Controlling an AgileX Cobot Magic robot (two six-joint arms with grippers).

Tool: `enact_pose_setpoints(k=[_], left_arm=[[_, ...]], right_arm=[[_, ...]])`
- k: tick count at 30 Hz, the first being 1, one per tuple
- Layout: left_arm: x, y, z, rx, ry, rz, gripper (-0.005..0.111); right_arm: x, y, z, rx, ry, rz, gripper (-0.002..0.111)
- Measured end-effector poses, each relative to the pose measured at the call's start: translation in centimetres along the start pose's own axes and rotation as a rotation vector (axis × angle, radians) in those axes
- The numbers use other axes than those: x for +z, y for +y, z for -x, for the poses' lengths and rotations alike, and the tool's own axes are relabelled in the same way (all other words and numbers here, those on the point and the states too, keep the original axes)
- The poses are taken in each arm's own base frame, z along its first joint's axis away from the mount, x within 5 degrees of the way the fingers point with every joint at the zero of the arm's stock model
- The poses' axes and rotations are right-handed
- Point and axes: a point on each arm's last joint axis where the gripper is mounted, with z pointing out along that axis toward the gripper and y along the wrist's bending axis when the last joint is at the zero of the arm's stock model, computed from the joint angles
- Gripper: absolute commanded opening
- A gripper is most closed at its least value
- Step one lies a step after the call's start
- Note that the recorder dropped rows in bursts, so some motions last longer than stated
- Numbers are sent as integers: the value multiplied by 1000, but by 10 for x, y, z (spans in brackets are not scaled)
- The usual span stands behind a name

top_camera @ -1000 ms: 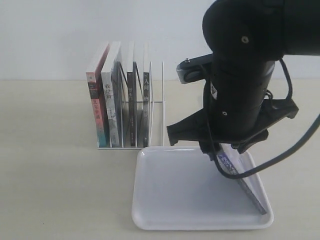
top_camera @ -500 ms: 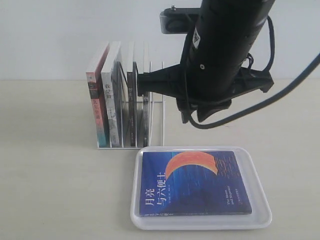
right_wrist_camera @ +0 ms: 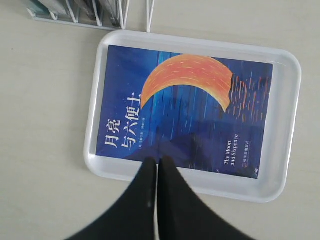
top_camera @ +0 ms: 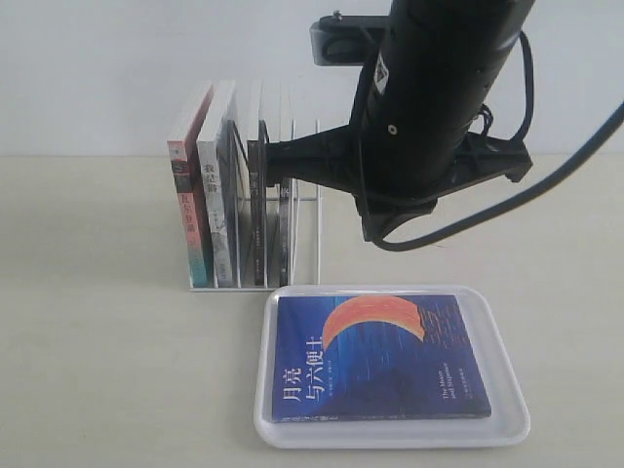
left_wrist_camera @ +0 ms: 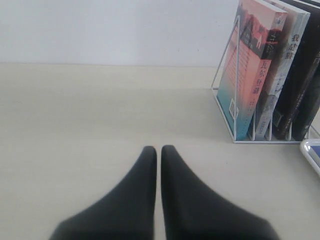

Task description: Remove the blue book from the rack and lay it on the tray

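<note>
Tray [top_camera: 390, 434]: one, holding one blue book [top_camera: 380, 356] flat; left gripper [left_wrist_camera: 159, 147], right gripper [right_wrist_camera: 158, 159] closed

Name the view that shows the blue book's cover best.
Right wrist view: it looks straight down on the blue book, whole cover visible in the tray. Exterior view shows it foreshortened; left wrist view catches only the tray's corner.

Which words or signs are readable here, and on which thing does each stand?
"月亮与六便士": cover of the blue book, which lies in the tray.
"The Moon and Sixpence": same cover.
Small line under that title: too small to read.
"瓦尔登湖", it seems: spine of the pink book in the rack.
"我是猫", it seems: spine of the white book next to it.
Other spines: too blurred.
</note>
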Motion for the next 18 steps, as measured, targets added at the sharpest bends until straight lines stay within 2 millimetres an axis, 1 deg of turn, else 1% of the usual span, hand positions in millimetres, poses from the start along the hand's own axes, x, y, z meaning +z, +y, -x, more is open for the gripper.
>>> enact_pose_setpoints(k=[7,13,18], left_arm=[[0,0,0,0,0,0,4],[0,0,0,0,0,0,4],[0,0,0,0,0,0,4]], right_arm=[[0,0,0,-3,-4,-4,0],[0,-4,3,-26,-36,-46,0],[-2,-15,6,-71,-62,-173,0]])
